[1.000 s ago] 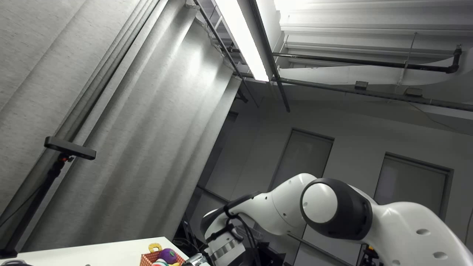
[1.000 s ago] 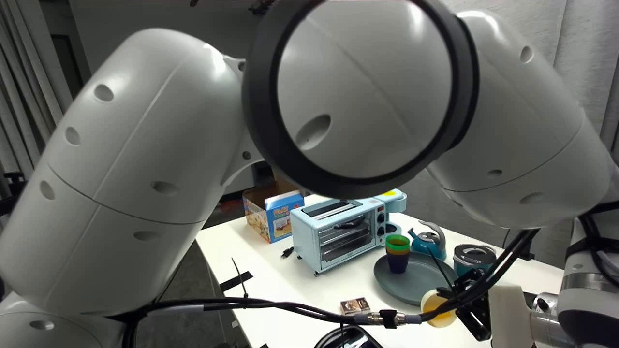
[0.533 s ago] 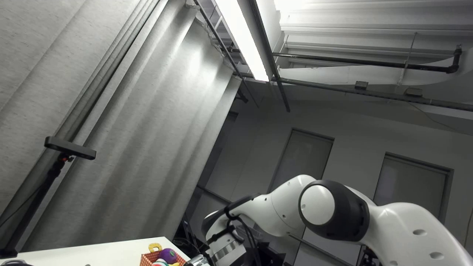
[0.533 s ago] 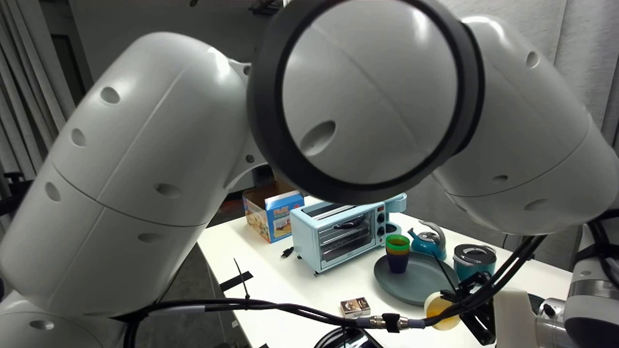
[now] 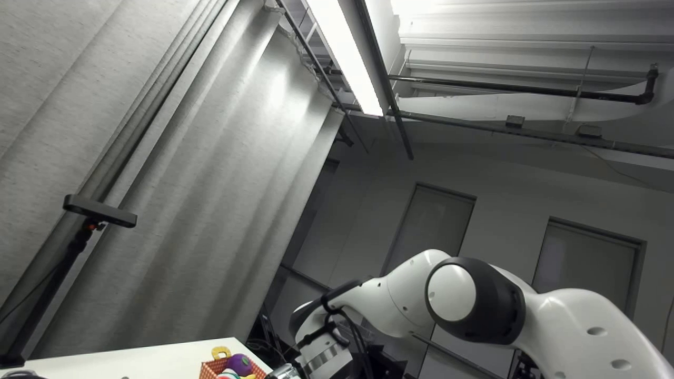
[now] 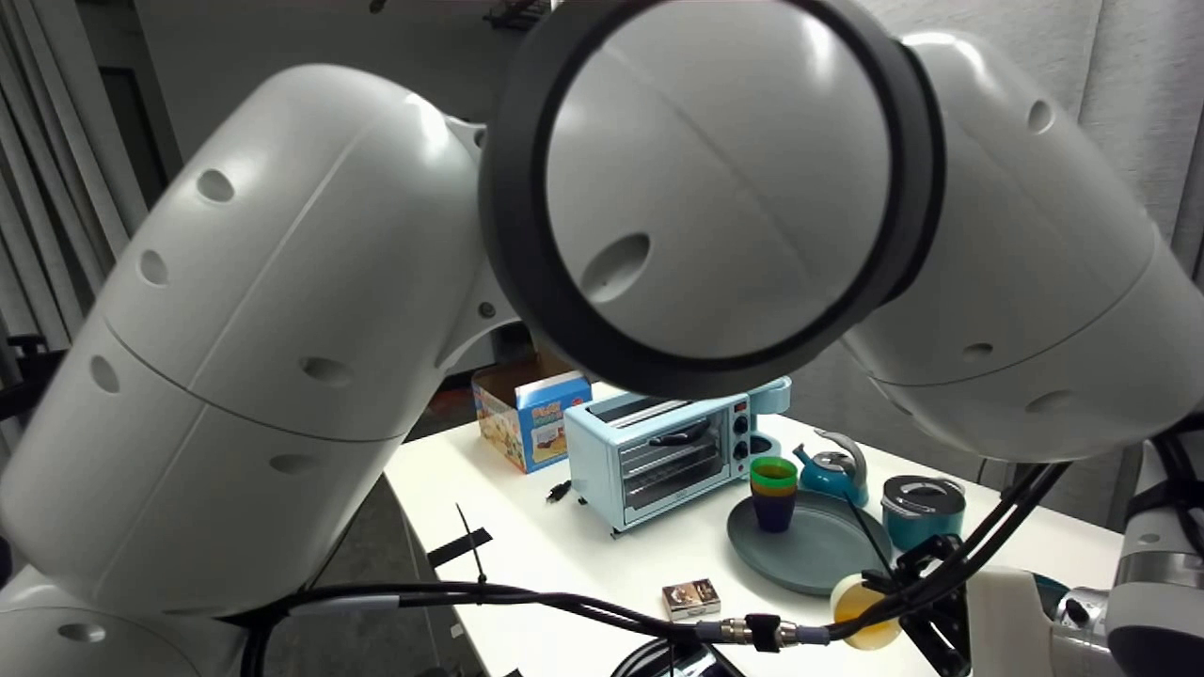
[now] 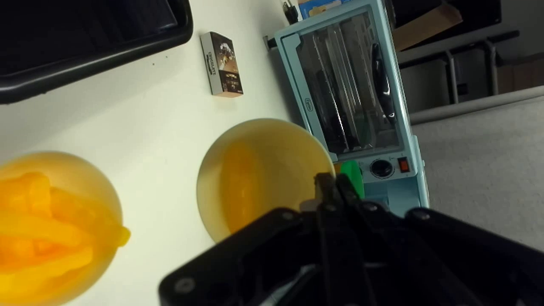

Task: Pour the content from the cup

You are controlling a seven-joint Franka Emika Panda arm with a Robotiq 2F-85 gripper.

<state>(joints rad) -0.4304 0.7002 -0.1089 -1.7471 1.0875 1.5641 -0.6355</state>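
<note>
My gripper (image 7: 333, 185) is shut on the rim of a pale yellow cup (image 7: 282, 157) in the wrist view. The cup's mouth faces the camera, and an orange-yellow piece (image 7: 241, 187) lies inside it. A second yellow container (image 7: 59, 163) at the left edge holds several orange-yellow pieces (image 7: 38, 229). In an exterior view, the gripper (image 6: 908, 583) holds the cup (image 6: 851, 600) above the table, in front of the grey plate (image 6: 818, 564); cables partly cover both. In an exterior view (image 5: 326, 352), only the wrist shows, and the cup is out of view.
A chocolate box (image 7: 225, 63), a black glossy object (image 7: 85, 42) and a blue toaster oven (image 7: 352, 85) are nearby. Stacked cups (image 6: 773, 503) stand on the plate. A kettle (image 6: 832, 475) and a pot (image 6: 922, 512) stand behind. A checked basket (image 5: 210, 367) sits at the table edge.
In an exterior view, my gripper and the held cup have moved slightly right and down. The arm's links have shifted a little. The table objects have not moved.
</note>
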